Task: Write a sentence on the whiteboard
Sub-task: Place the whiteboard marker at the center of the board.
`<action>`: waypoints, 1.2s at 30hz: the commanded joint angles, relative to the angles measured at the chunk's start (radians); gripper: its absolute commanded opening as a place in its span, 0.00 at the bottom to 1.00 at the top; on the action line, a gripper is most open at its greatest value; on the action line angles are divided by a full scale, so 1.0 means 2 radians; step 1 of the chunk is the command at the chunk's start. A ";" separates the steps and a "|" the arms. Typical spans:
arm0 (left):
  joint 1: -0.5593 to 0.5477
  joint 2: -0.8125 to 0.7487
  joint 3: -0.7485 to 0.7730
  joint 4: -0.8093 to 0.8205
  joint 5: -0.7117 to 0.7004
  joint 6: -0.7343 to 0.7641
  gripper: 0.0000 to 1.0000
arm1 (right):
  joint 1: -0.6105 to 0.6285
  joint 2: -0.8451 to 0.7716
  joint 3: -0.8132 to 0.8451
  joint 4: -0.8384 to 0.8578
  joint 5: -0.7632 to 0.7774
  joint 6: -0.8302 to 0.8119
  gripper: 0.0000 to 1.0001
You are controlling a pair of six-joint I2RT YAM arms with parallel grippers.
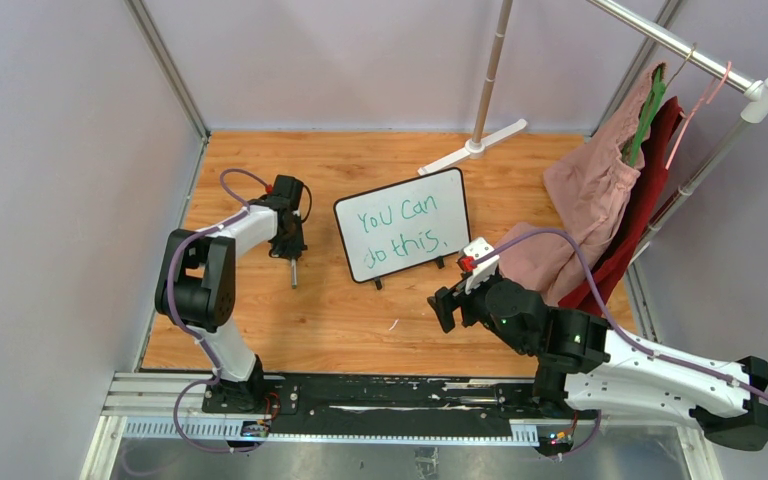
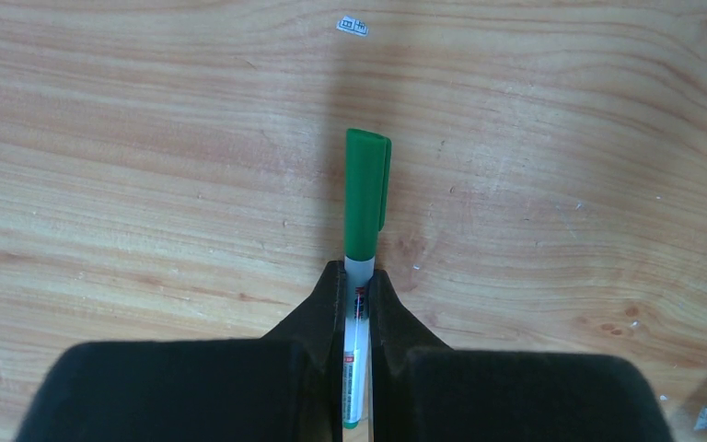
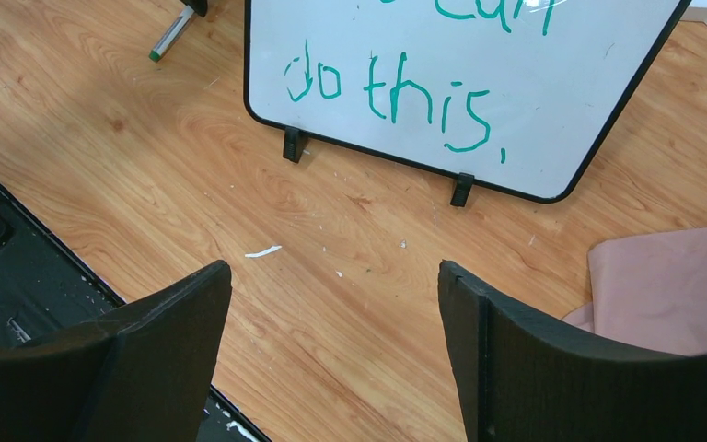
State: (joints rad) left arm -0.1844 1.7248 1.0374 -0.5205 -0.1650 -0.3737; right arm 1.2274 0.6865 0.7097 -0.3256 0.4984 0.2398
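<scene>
Top external shows the whiteboard [image 1: 448, 205] bearing the green sentence [image 1: 400, 230] "You can do this." The left gripper [image 2: 357, 273] pinches a capped marker [image 2: 366, 184]; the right gripper [image 3: 331, 276] hangs spread.

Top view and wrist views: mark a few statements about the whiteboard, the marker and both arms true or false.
1. The left fingers are shut on a marker. True.
2. The marker is uncapped. False: its green cap is on.
3. The right fingers grip the whiteboard. False: they are open, empty and apart from it.
4. The sentence on the whiteboard is green and runs over two lines. True.
5. Some pink clothing lies on the left arm's side of the whiteboard. False: it is on the right arm's side.
</scene>
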 commanded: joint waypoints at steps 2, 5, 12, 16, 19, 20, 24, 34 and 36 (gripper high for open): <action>0.003 0.005 -0.004 0.015 -0.003 0.004 0.10 | -0.005 -0.001 0.016 0.003 0.012 0.000 0.85; 0.003 0.005 -0.006 0.015 -0.003 0.004 0.12 | -0.005 -0.002 0.016 0.004 0.013 0.002 0.85; 0.003 0.009 -0.007 0.016 -0.006 0.006 0.15 | -0.005 -0.002 0.016 0.005 0.013 0.003 0.85; 0.003 0.013 -0.006 0.015 -0.006 0.006 0.16 | -0.005 -0.005 0.016 0.002 0.013 0.002 0.85; 0.003 0.012 -0.007 0.016 -0.006 0.004 0.17 | -0.005 -0.006 0.015 0.000 0.017 0.001 0.85; 0.003 0.012 -0.008 0.017 -0.007 0.004 0.18 | -0.005 -0.008 0.014 0.000 0.018 0.001 0.85; 0.003 0.013 -0.009 0.016 -0.008 0.002 0.22 | -0.005 -0.012 0.013 0.000 0.019 -0.002 0.85; 0.003 0.013 -0.009 0.017 -0.008 0.002 0.34 | -0.005 -0.020 0.011 -0.005 0.023 -0.003 0.85; 0.003 0.014 -0.009 0.017 -0.010 0.002 0.35 | -0.005 -0.021 0.011 -0.007 0.023 -0.003 0.85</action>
State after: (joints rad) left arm -0.1844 1.7271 1.0351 -0.4992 -0.1757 -0.3714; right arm 1.2274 0.6598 0.7097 -0.3260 0.5121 0.2394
